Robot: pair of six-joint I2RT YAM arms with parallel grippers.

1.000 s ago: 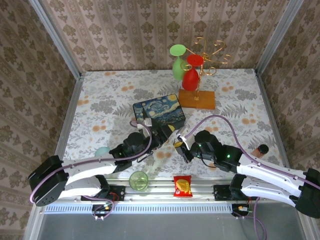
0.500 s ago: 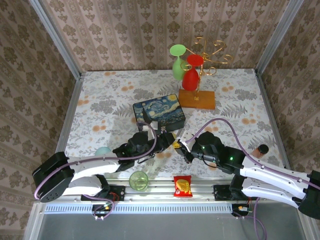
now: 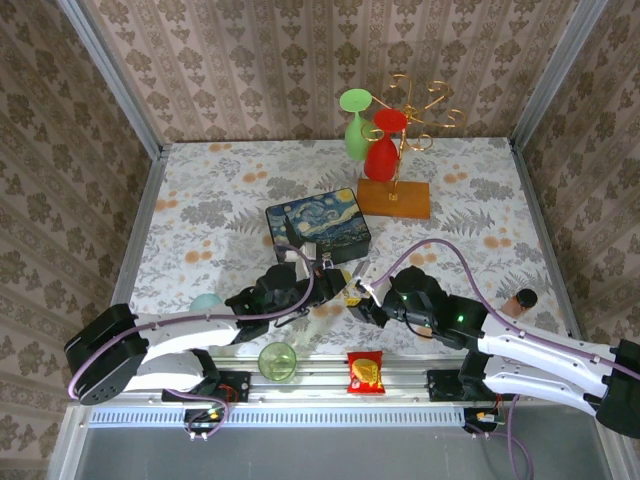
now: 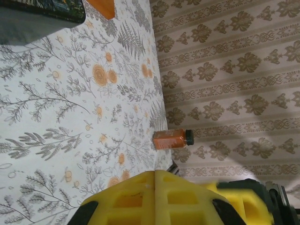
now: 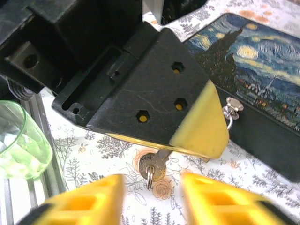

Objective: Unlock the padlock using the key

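Left tool (image 4: 154, 182) tight on key (image 5: 152, 167)

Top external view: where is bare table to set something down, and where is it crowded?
Bare tabletop lies far left, between the side rail and the painted box, and on the right, between the wooden stand base and the brown bottle. Crowded: just in front of the box, where the left gripper and right gripper meet.

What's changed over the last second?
The left claw drew back slightly from the painted box and closed on the key. The right claw opened, letting it go. The box and the glass stand stayed put.
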